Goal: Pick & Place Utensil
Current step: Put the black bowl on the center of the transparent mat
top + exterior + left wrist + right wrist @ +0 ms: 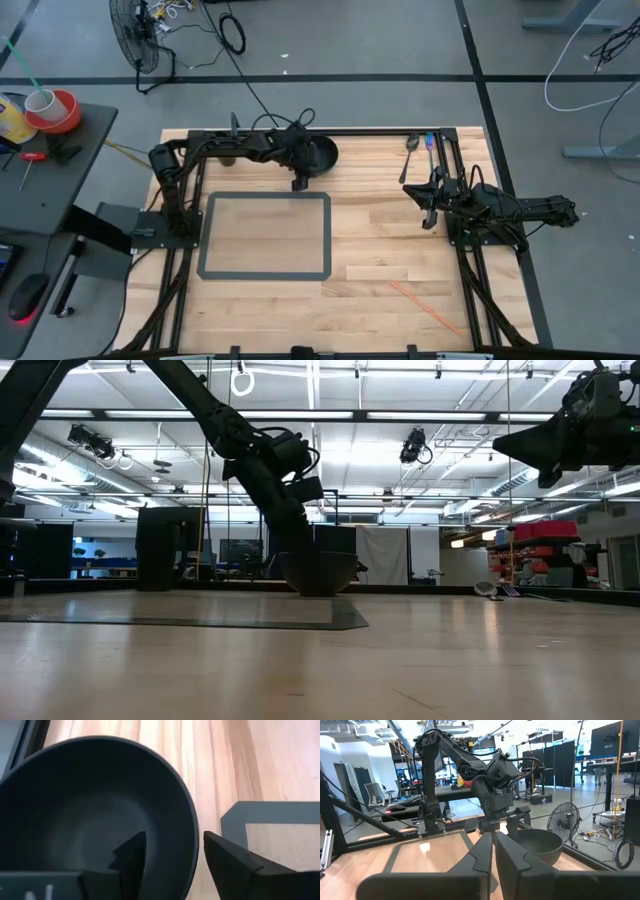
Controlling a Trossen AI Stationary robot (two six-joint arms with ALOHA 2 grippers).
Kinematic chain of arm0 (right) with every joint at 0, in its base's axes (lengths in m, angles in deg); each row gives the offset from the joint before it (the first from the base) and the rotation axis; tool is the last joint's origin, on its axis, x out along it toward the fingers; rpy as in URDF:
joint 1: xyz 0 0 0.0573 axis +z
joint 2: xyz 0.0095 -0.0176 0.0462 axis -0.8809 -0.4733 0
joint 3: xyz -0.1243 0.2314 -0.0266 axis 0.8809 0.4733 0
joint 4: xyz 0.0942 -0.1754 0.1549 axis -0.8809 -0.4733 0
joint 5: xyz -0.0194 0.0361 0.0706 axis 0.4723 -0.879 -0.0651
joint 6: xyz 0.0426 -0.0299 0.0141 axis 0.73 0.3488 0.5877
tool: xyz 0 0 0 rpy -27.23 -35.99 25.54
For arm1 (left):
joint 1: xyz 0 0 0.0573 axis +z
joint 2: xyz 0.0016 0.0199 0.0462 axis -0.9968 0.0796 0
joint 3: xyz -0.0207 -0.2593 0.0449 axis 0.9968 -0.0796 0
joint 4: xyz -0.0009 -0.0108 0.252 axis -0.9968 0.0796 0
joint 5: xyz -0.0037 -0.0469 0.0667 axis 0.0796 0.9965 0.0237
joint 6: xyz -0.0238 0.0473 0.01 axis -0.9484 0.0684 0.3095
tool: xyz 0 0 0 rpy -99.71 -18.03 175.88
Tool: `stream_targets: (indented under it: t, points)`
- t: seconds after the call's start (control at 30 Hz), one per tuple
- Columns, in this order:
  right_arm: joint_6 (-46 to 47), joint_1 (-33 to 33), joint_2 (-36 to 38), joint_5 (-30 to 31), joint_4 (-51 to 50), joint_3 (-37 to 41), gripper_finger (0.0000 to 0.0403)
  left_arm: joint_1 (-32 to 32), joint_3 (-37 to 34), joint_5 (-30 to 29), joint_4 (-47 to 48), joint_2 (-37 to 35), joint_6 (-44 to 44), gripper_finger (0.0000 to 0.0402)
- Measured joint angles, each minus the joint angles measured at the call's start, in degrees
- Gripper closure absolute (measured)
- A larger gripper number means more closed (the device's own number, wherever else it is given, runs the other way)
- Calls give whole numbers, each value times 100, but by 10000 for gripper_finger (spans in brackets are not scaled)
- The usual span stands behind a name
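Left pincer (299,181) straddles the rim of the dark bowl (318,153), closing on it just beyond the grey mat (266,234). Right pincer (428,214) hovers pressed together; utensils (418,146) lie well right of the bowl. Risk: a thin rim grip could let the bowl tilt or slip.

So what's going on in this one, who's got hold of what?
The left gripper is at the dark bowl near the table's far edge, its fingers straddling the bowl's rim, one inside and one outside. The bowl sits beside the grey mat. The right gripper hangs above the table's right side, fingers shut and holding nothing. The utensils lie untouched at the far right corner.
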State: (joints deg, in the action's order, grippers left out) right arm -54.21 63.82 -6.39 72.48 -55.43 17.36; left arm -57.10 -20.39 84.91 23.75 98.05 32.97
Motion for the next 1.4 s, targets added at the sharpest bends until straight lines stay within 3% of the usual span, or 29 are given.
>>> stream_targets:
  t: [0.53, 0.7, 0.97, 1.17, 1.4]
  points:
    - [0, 0, -2, 0, 2, 0, 376, -126, 0, -54, 21, -22, -43, 388]
    - [0, 0, -2, 0, 2, 0, 376, -340, 2, -476, 271, -263, -311, 385]
    - [0, 0, -2, -2, -4, 0, 376, -1208, 170, -1314, 2171, -1269, -1505, 392]
    - [0, 1, -2, -2, 0, 0, 376, -2575, 168, -2365, 3614, -1645, -2933, 391]
    - [0, 0, -2, -2, 0, 0, 376, -4144, 24, -3065, 3858, -1883, -4666, 388]
